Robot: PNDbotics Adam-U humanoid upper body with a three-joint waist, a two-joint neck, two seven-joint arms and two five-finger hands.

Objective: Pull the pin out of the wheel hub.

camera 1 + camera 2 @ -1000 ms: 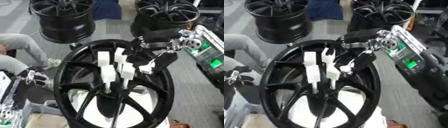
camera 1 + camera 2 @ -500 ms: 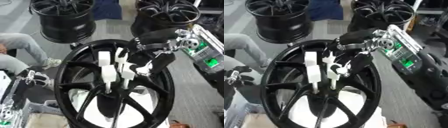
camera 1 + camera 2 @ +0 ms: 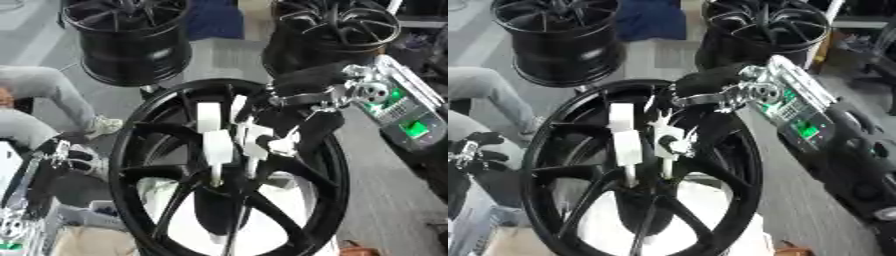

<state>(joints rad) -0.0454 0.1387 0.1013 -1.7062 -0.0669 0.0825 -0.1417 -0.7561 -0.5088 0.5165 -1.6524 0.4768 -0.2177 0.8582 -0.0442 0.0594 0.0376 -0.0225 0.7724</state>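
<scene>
Black hub (image 3: 153,165) lies flat at frame centre, spokes facing the camera. Several white pins (image 3: 216,147) sit in the hub's middle, stems pointing down toward the centre. Right hand (image 3: 293,132) enters from upper right and lies over the right-hand pins, fingers curled around one of them (image 3: 255,141); grip point partly hidden by the dark fingers. Left hand (image 3: 66,157) at lower left edge, fingers curled, holding nothing. Two more black wheels (image 3: 131,37) stand on the floor at the top of frame.

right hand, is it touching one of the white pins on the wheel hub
Touching: in the left eye view the right hand has its fingers curled round a white pin above the wheel hub.
</scene>
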